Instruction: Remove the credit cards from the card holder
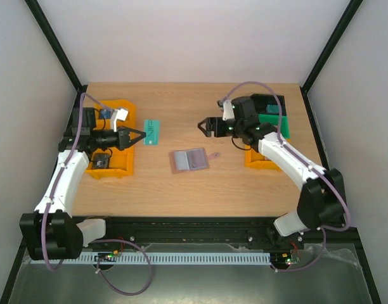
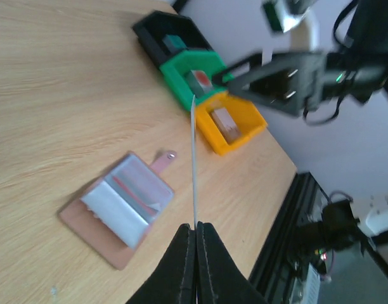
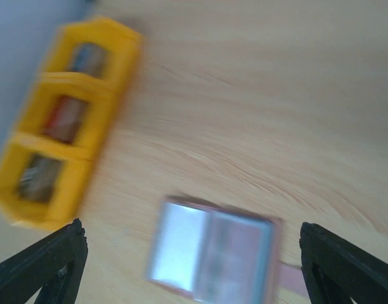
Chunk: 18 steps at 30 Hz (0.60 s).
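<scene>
**Teal card gripped, holder lying open mid-tabletop**

Nearest, at the centre of the top view, the card holder (image 1: 189, 159) lies open and flat on the tabletop (image 1: 181, 196). Its pale blue-grey inside faces up, and a reddish edge shows in one pocket.

Just beyond it, left of centre, the left pincer (image 1: 140, 134) is clamped shut on a teal credit card (image 1: 152, 132), which is well apart from the holder. The left wrist view shows this card edge-on.

Right of centre, the right pincer (image 1: 205, 128) has its jaws spread wide with nothing between them.

At the left edge, a three-compartment orange bin (image 1: 127, 161) holds one small item per compartment, too blurred to name.

At the right edge:
- A second orange bin (image 2: 245, 136) holds a small tan block.
- The green bin (image 2: 178, 85) behind it holds a red-and-white piece.
- The black bin (image 2: 149, 41), farthest, holds a small teal piece.
</scene>
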Tool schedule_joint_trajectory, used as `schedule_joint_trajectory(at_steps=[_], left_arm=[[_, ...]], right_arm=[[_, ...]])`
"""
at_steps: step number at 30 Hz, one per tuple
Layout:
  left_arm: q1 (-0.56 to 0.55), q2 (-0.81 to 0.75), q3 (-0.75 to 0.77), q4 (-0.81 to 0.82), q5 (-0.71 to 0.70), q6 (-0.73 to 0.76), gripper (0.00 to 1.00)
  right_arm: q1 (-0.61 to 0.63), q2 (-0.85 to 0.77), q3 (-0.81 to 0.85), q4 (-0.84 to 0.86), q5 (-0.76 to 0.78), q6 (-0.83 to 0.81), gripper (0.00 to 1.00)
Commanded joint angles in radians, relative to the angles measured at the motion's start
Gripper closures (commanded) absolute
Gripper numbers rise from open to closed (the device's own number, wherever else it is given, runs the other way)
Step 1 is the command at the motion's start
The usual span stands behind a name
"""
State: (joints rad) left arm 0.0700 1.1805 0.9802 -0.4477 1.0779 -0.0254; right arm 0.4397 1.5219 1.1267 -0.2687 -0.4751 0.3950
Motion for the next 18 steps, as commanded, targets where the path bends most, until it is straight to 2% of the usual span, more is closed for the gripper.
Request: schedule_joint_trajectory(at_steps=[1, 4, 7, 9, 14, 18], left_arm=[[-0.051, 0.013, 0.05, -0.145, 0.11, 0.202, 0.98], [-0.104, 0.022, 0.102, -0.284, 0.13, 0.372, 0.98], [-0.165, 0.039, 0.164, -0.439, 0.11, 0.534, 0.98], [-0.193, 0.048, 0.19, -0.484, 0.102, 0.596, 0.98], [-0.254, 0.07, 0.209, -0.499, 0.053, 0.618, 0.98], [-0.266, 0.074, 0.216, -0.503, 0.061, 0.623, 0.98]], right_arm=[[0.073, -0.115, 0.095, -0.005, -0.263, -0.261, 0.11], [0.105, -0.15, 0.128, 0.026, -0.502, -0.358, 0.12], [0.121, -0.142, 0.184, 0.004, -0.579, -0.384, 0.23], [0.144, -0.11, 0.228, -0.048, -0.614, -0.403, 0.3], [0.237, -0.017, 0.377, -0.318, -0.564, -0.576, 0.33], [0.25, 0.017, 0.414, -0.378, -0.525, -0.598, 0.46]])
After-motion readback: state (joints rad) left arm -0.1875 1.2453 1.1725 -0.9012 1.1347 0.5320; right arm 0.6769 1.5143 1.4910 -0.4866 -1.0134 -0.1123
